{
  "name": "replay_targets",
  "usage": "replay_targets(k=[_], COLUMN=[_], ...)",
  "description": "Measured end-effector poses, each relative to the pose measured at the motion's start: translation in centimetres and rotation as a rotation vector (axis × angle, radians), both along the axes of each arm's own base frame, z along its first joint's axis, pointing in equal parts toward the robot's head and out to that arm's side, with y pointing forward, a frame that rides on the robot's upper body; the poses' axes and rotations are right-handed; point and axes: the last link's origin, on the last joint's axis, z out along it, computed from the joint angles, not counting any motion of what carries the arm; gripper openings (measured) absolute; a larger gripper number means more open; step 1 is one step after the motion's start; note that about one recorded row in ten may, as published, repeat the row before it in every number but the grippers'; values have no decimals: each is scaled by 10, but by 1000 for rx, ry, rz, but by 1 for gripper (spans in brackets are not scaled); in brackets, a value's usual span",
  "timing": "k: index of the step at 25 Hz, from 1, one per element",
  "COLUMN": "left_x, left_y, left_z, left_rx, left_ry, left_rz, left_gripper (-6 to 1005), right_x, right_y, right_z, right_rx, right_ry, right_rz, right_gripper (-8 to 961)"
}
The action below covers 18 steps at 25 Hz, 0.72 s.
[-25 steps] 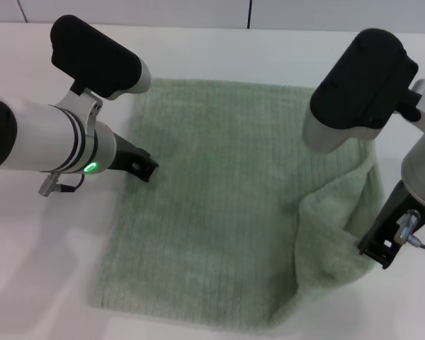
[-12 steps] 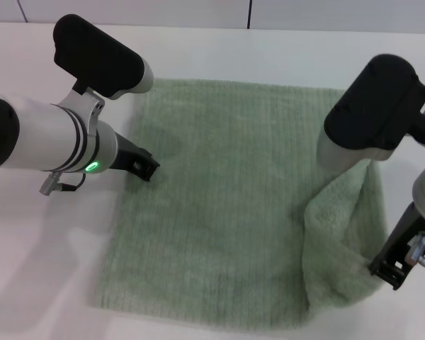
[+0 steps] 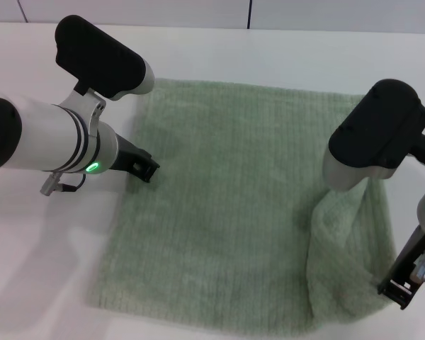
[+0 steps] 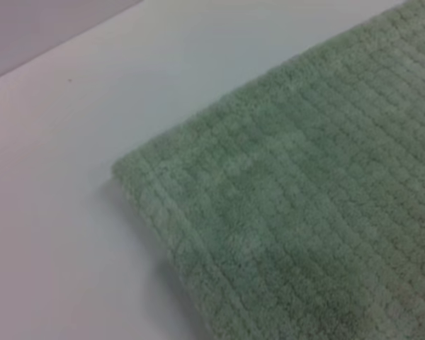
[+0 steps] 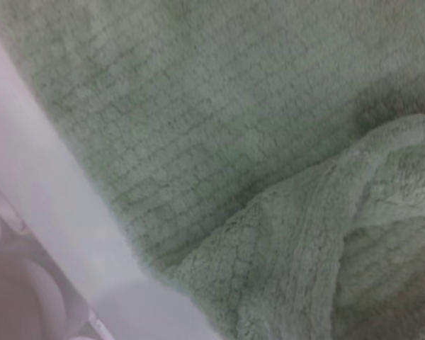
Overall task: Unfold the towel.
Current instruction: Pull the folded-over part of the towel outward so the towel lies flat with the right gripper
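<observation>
The pale sage-green towel (image 3: pixel 227 184) lies mostly flat on the white table (image 3: pixel 42 269). Its front right part stands up in a rumpled fold (image 3: pixel 340 241). My right gripper (image 3: pixel 400 292) is low at the towel's front right corner and is shut on the lifted layer. My left gripper (image 3: pixel 143 168) rests at the towel's left edge. The left wrist view shows a towel corner (image 4: pixel 149 177) lying on the table. The right wrist view shows the ribbed towel (image 5: pixel 198 120) with the folded layer (image 5: pixel 326 248) on top.
Bare white table (image 3: pixel 198 49) lies all around the towel. A wall with a dark vertical seam (image 3: pixel 249 13) runs along the back. The right arm's black wrist housing (image 3: pixel 379 131) hangs over the towel's right edge.
My right gripper has moved right and toward the front, dragging the lifted towel layer outward. The fold has shifted right and the far right part of the towel now lies flatter. The left arm has not moved.
</observation>
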Motion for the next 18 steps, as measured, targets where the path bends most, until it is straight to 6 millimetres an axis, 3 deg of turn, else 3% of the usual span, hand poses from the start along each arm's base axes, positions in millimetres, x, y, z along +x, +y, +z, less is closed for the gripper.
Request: replay_targets(k=[12, 18], left_x=[-3, -2], left_y=[-1, -2], left_z=[-2, -4], left_rx=[-7, -13], left_ry=[3, 6], left_rz=[9, 6], left_gripper=[-1, -1], right_x=[35, 34], right_y=[-2, -8], right_z=[-9, -13], right_rx=[-6, -25], right_ry=[-96, -90], right_rz=[-125, -106], right_gripper=[45, 54])
